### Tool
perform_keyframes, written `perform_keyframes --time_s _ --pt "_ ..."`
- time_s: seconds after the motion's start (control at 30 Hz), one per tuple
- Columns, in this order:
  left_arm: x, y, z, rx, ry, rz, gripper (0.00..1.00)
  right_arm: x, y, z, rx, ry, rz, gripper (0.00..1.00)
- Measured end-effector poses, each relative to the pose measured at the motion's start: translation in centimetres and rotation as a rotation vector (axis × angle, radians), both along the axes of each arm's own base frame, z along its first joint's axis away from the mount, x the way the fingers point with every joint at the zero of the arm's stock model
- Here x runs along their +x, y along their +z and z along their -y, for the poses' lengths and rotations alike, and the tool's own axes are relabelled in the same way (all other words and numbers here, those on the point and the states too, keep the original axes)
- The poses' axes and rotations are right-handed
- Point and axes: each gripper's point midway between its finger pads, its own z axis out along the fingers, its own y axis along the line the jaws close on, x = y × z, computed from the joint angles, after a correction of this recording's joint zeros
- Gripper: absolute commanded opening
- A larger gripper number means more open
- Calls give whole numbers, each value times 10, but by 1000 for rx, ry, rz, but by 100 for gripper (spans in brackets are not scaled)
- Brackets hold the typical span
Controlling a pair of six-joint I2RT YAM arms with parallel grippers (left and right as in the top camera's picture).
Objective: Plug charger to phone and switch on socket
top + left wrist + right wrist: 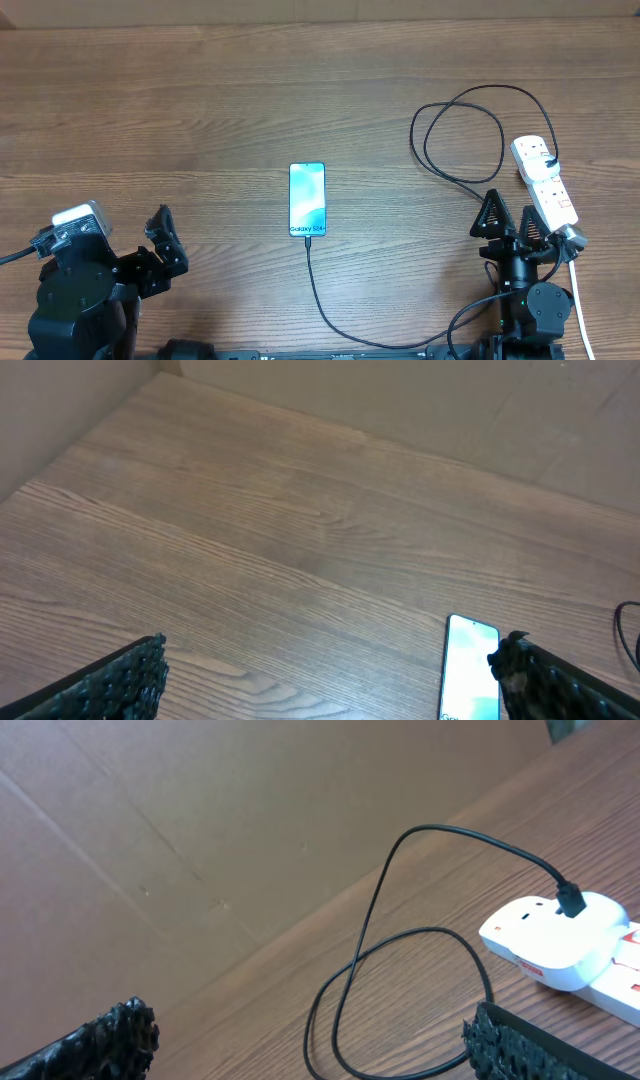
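Note:
The phone (307, 200) lies flat in the middle of the table with its blue screen up and the "Galaxy S24+" text at its near end. The charger (318, 290), a thin black cable, meets that near end, runs along the front edge, loops (455, 135) at the right and ends in a plug on the socket (546, 182). My left gripper (165, 243) stands open at the front left, apart from the phone (470, 665). My right gripper (510, 217) is open just left of the socket (555, 940), in front of the cable loop (400, 970). Both grippers (330, 655) (310, 1020) are holding nothing.
A thick white cord (578, 300) leaves the socket's near end toward the front right corner. A cardboard wall (200, 830) stands behind the table. Bare wood (200, 110) covers the left and far parts of the table.

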Motion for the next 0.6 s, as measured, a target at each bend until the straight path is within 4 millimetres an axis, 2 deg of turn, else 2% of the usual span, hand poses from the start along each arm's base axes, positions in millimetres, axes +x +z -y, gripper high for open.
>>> perform_keyframes --time_s 0.6 --pt "0 0 0 0 0 0 100 0 0 1 -6 -3 -1 100"
